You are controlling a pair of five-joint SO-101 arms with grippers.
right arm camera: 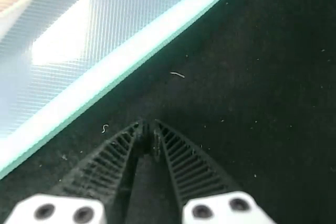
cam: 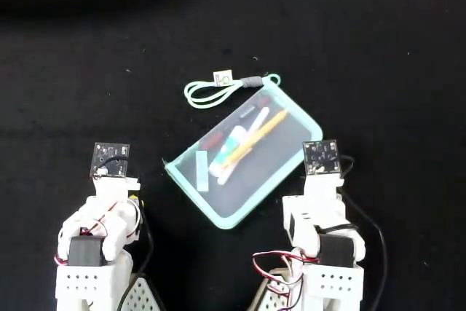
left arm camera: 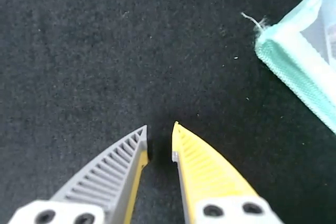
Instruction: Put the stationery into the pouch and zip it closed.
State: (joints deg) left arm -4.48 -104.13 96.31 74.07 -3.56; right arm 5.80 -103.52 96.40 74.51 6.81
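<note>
- At the middle of the high view, the pouch (cam: 251, 193) lies flat on the black table (cam: 378, 63), slanting from lower left to upper right, mint rim all round.
- Through its clear face the stationery (cam: 251, 140) shows inside: a yellow-orange pen, a white tube-like piece, a dark red item and a small teal piece.
- Off the pouch's top corner, a pale green cord (cam: 215, 94) loops out toward the upper left, with a grey pull where it joins.
- Lower left in the high view sits the left arm (cam: 109, 202), just beside the pouch's lower-left corner but not touching it.
- Lower right is the right arm (cam: 322, 194), right up against the pouch's lower-right edge.
- In the left wrist view, the left gripper (left arm camera: 160, 128) hangs over bare cloth. Its grey and yellow fingers are a narrow gap apart and hold nothing. The pouch's fabric corner (left arm camera: 294, 59) is off at the upper right, well clear of the tips.
- In the right wrist view, the right gripper (right arm camera: 147, 125) has its dark fingers drawn together at the tips with nothing between them. The pouch rim (right arm camera: 157, 43) runs diagonally across the upper left, near the tips but apart from them.
</note>
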